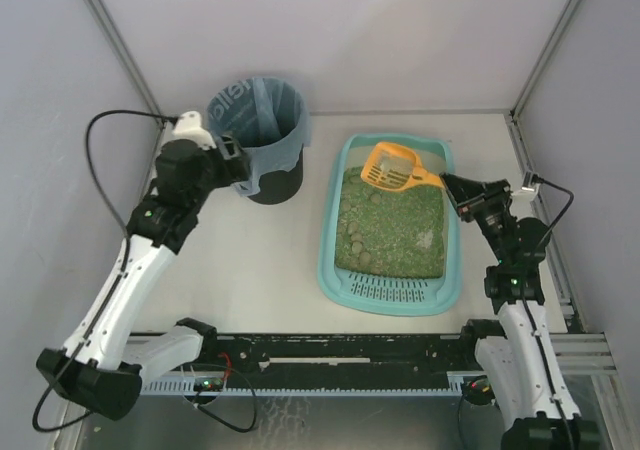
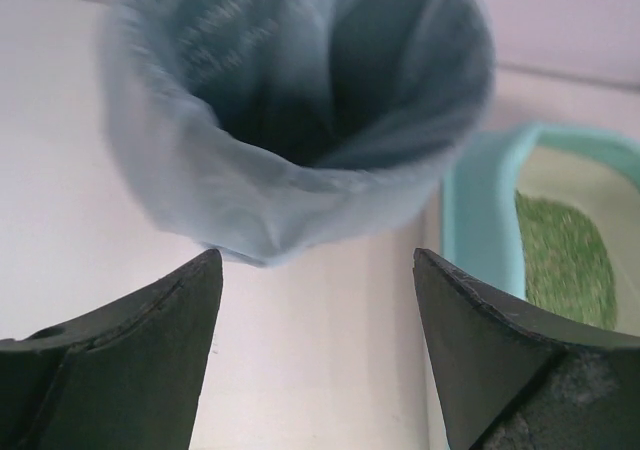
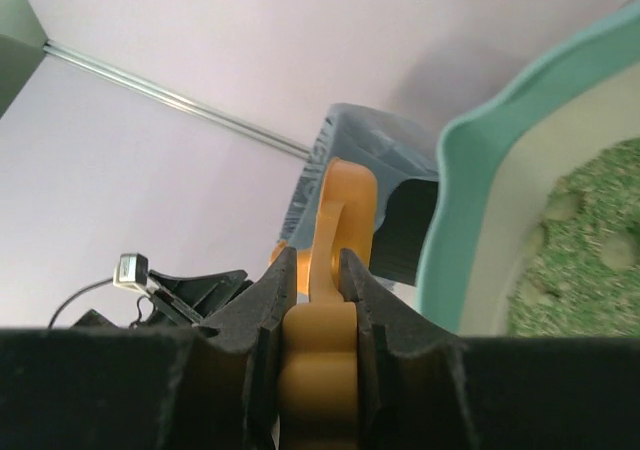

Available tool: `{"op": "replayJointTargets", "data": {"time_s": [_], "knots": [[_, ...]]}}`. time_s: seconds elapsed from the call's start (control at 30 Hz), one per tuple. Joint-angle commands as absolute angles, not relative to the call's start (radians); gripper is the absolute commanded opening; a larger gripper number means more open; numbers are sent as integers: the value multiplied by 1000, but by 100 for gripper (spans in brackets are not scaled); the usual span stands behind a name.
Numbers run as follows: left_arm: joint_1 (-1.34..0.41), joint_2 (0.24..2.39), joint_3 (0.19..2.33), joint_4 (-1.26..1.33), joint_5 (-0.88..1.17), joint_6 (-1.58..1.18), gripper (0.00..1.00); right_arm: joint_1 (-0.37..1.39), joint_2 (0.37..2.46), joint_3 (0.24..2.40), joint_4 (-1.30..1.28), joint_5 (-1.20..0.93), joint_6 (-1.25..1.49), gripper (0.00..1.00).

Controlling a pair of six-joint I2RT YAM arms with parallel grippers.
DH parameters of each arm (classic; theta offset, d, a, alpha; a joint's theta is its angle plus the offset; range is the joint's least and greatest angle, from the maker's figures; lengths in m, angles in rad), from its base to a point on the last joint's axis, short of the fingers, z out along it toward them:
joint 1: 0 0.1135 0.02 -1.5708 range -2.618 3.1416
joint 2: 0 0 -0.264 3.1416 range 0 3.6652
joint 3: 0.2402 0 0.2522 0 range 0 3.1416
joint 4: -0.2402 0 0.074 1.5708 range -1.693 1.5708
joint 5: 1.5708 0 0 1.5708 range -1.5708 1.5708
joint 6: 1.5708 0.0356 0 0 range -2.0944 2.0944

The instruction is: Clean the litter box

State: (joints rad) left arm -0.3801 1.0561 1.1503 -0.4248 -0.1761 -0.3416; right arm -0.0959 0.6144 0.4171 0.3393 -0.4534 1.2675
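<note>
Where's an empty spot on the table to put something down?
The widest bare table lies in front of the bin, left of the litter box. A thin strip runs behind the box. Right of the box is crowded by the right arm.

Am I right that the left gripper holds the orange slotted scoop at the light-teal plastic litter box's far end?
No: the right gripper holds the orange slotted scoop at the far end of the light-teal plastic litter box; see the top external view.

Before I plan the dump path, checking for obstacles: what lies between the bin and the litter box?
Nothing but a narrow strip of bare table separates the bin from the litter box; the top view shows it, the left wrist view too.
</note>
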Motion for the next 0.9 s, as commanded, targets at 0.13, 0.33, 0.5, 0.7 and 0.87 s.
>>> {"op": "replayJointTargets", "data": {"time_s": [0.13, 0.33, 0.5, 0.7, 0.87], "knots": [[-152, 976, 1156, -351, -170, -422, 81, 185, 857, 695, 345, -153, 1170, 0], [-125, 967, 1146, -336, -148, -431, 81, 374, 1106, 940, 386, -47, 1079, 0], [-123, 958, 1142, -334, -159, -422, 81, 451, 1309, 1149, 428, -29, 972, 0], [-123, 936, 1124, -314, -145, -404, 84, 507, 1505, 1386, 415, -47, 720, 0], [-121, 925, 1114, -301, -141, -401, 85, 550, 1631, 1564, 336, -58, 454, 0]]}}
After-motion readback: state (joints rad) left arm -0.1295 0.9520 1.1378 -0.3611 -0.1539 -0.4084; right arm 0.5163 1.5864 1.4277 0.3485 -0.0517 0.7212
